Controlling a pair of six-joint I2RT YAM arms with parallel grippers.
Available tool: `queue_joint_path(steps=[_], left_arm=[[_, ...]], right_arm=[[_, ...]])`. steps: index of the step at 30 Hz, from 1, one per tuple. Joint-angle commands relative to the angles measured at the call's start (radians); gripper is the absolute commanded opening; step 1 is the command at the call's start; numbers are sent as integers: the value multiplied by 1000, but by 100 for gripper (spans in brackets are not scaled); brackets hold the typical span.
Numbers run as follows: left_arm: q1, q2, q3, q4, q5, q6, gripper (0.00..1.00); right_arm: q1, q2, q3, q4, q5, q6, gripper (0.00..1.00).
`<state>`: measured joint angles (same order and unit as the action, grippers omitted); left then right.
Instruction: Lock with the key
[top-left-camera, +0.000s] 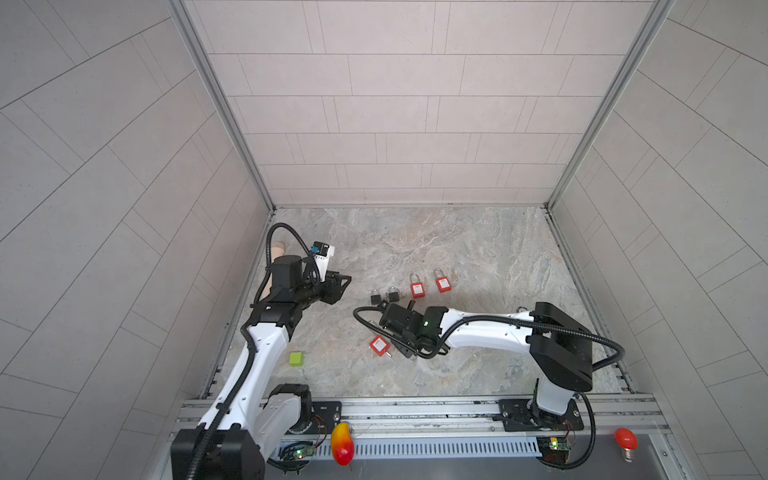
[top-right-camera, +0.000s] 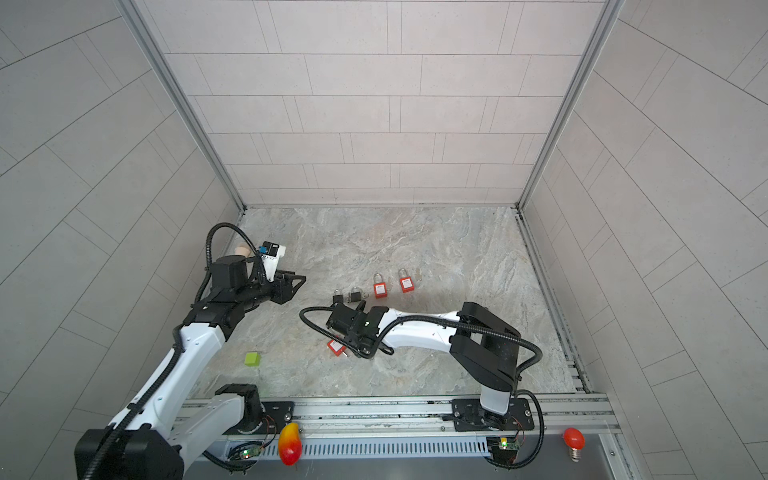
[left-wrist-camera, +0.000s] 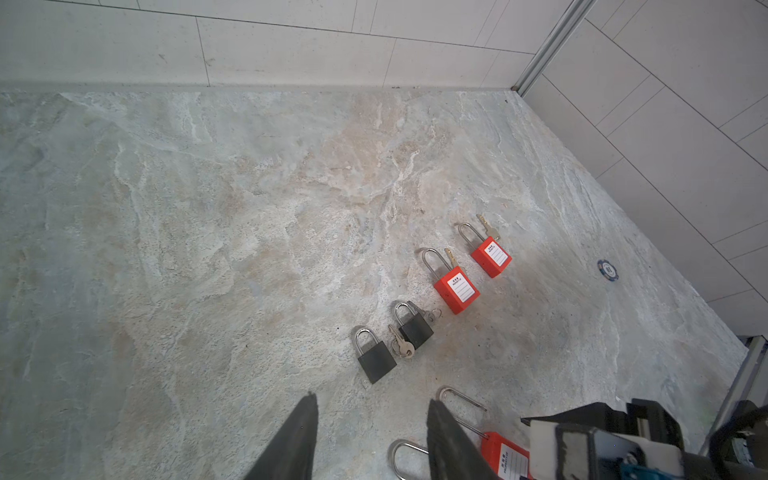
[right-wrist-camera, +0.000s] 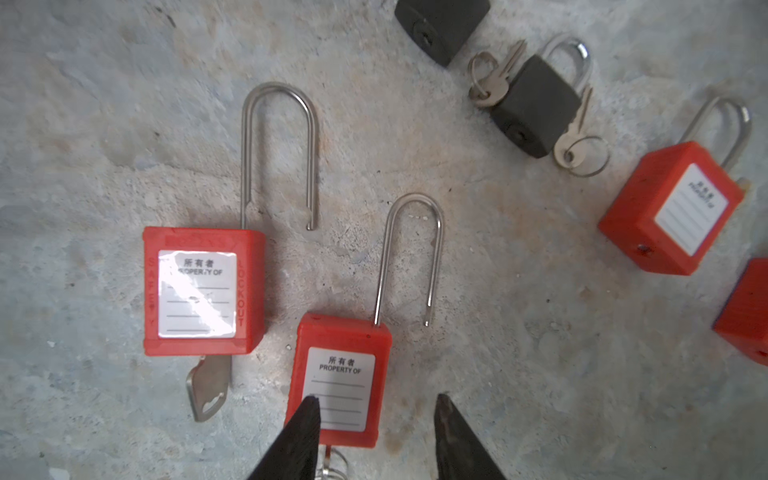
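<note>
In the right wrist view two red padlocks lie flat with their long shackles sprung open. One red padlock (right-wrist-camera: 203, 291) has a flat key (right-wrist-camera: 208, 390) in its base. The other red padlock (right-wrist-camera: 340, 378) has a key ring (right-wrist-camera: 332, 463) at its base. My right gripper (right-wrist-camera: 378, 401) hovers open just above this second padlock, one fingertip (right-wrist-camera: 309, 409) over its label, the other over bare floor. My left gripper (left-wrist-camera: 371, 400) is open and empty, off to the left (top-left-camera: 343, 282). In both top views only one open red padlock (top-left-camera: 379, 346) (top-right-camera: 336, 347) shows beside the right wrist.
Two black padlocks (left-wrist-camera: 376, 359) (left-wrist-camera: 413, 328) with loose keys (left-wrist-camera: 401, 343), then two shut red padlocks (left-wrist-camera: 455, 286) (left-wrist-camera: 490, 253), lie in a row beyond. A blue chip (left-wrist-camera: 608, 270) sits near the right wall. A green cube (top-left-camera: 296, 358) lies front left.
</note>
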<state>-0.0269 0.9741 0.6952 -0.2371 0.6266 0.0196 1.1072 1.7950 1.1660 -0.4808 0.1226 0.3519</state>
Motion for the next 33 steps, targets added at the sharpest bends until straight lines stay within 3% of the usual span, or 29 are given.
queue_joint_path(steps=[1, 15, 21, 24, 30, 33], left_arm=[[-10, -18, -10, 4, 13, 32, 48], [-14, -26, -13, -3, 13, 48, 48], [-15, -24, -15, 6, 13, 53, 48], [-16, -20, -23, 26, 14, 53, 48], [-20, -13, -50, 103, 37, 70, 48], [-25, -10, -60, 123, 94, 153, 48]], right_arm=[[5, 35, 23, -3, -20, 25, 49], [5, 98, 28, -26, -51, 79, 54], [6, 98, 22, -50, -24, 80, 45], [6, 84, 37, -65, -5, 29, 37], [1, 2, 75, -127, 34, -155, 29], [-39, -73, 71, -133, 19, -258, 25]])
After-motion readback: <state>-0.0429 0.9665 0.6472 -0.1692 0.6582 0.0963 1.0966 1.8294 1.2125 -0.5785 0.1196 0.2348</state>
